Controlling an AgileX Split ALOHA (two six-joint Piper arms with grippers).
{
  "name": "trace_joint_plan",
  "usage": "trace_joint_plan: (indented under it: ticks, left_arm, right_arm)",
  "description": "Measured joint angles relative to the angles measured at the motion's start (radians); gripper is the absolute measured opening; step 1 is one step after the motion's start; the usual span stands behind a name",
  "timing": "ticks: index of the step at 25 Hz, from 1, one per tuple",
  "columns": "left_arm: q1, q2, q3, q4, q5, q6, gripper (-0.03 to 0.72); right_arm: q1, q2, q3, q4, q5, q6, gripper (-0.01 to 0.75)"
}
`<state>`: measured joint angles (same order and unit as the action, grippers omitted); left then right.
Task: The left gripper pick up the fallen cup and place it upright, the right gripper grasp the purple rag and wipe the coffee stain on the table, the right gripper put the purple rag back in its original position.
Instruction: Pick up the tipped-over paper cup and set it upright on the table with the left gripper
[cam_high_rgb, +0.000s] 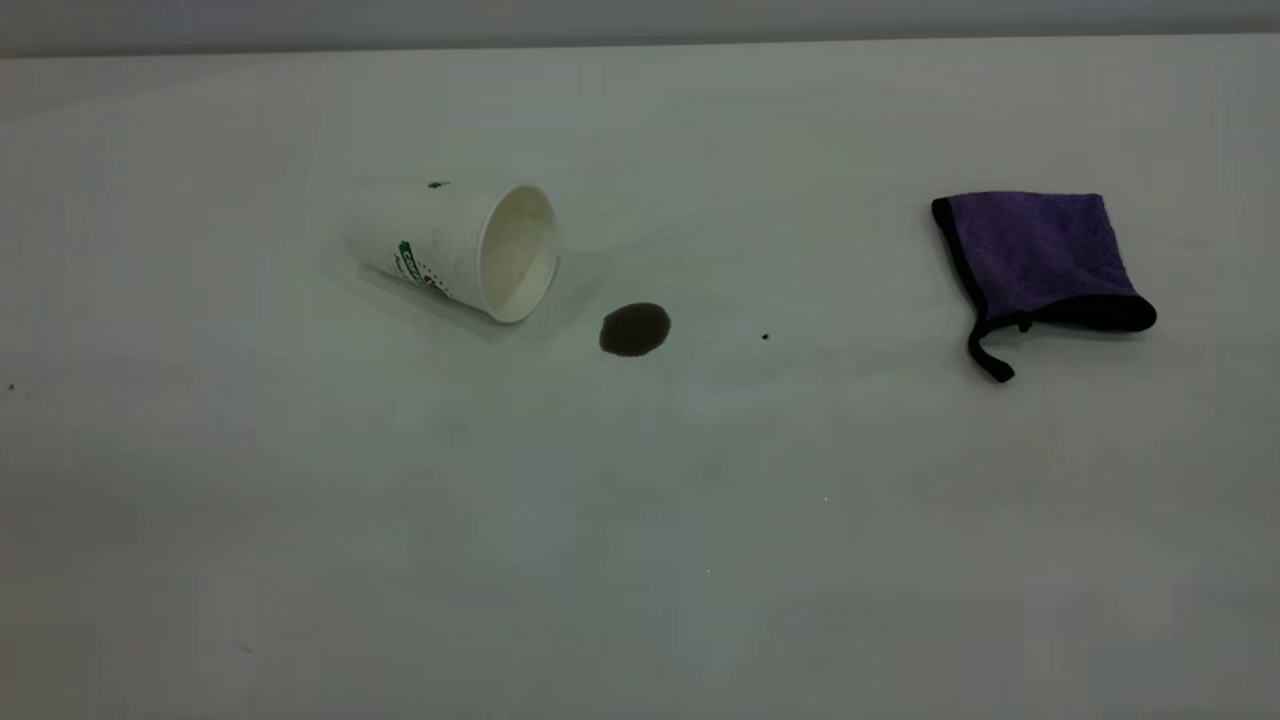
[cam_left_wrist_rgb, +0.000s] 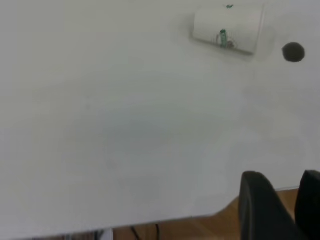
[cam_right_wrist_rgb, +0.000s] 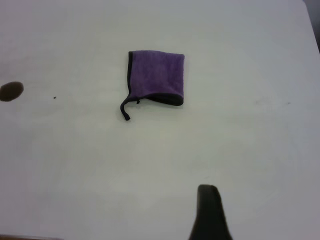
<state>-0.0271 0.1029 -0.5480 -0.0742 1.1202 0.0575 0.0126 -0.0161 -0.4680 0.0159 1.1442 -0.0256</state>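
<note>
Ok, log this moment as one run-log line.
cup on its side, mouth toward coffee stain | purple rag untouched | left gripper part open, away from cup

Exterior view: low, oblique across table, fairly near. Left wrist view: high over near edge, well back, facing cup. Right wrist view: high, set back, facing purple rag. All three share coffee stain, probably scene centre.

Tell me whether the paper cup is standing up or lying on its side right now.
Tipped over. The cup lies on its side on the table, its open mouth facing the coffee stain, cream inside visible.
</note>
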Motion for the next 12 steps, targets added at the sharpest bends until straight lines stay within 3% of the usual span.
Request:
trace_joint_plan:
  ticks: [7,9,12]
  left_arm:
    - [0.000,0.413,-0.143,0.094,-0.150,-0.014,0.246]
    - [0.000,0.524,-0.186,0.097,-0.200,-0.008,0.276]
    - [0.000,0.681,-0.246,0.097,-0.270,0.010,0.390]
  right_arm:
    - [0.000,0.000,0.000,0.000,0.000,0.000,0.582]
    - [0.000,0.000,0.000,0.000,0.000,0.000,0.582]
    - [0.000,0.000,0.000,0.000,0.000,0.000,0.582]
